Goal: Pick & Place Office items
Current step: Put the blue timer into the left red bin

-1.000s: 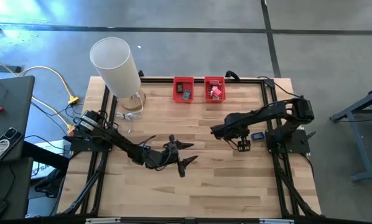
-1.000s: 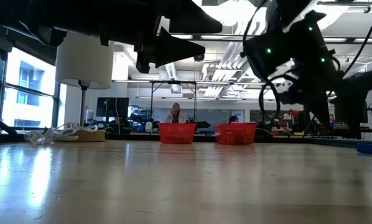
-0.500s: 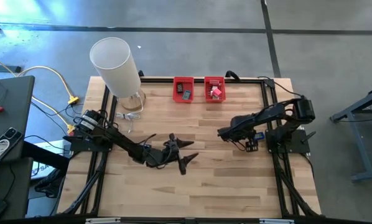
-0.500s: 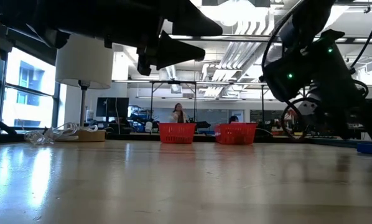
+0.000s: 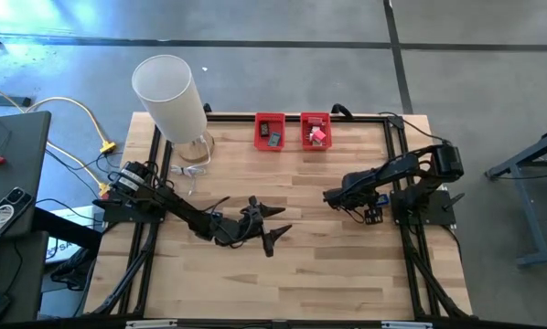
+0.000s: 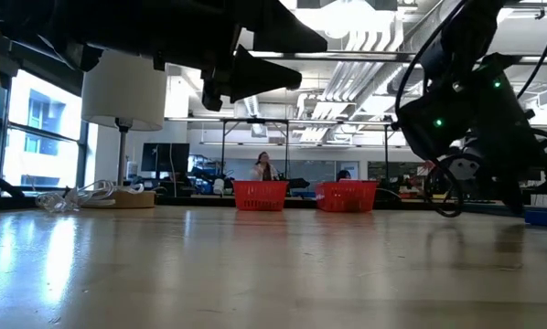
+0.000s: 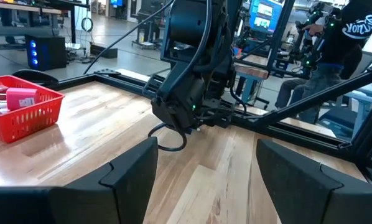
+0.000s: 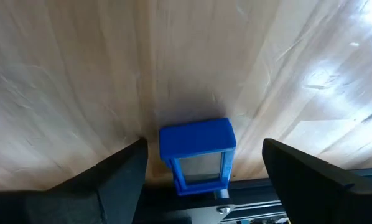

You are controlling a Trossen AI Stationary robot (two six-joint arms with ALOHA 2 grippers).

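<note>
A small blue piece with a pale grey face point(image 8: 197, 155) lies flat on the wooden table, right beside the black rail at the table's right edge. My right gripper point(image 5: 372, 214) hangs over it, slanting down and open, with one finger point(image 8: 120, 174) on each side of the piece and a gap to both. My left gripper point(image 5: 275, 225) waits open and level above the table's middle, with nothing between its fingers point(image 7: 133, 168). Other small pieces lie in the two red bins point(image 5: 270, 131) point(image 5: 316, 131).
The two red bins stand side by side at the far edge. A tall white cylinder point(image 5: 170, 96) stands at the far left corner, with clear wrapping point(image 5: 191, 172) beside it. A black frame point(image 5: 411, 247) runs round the table. Bare wood lies along the near side.
My right gripper has gone toward the table's right edge and down, onto the spot where the blue piece lies, staying open. The blue piece has kept its place.
</note>
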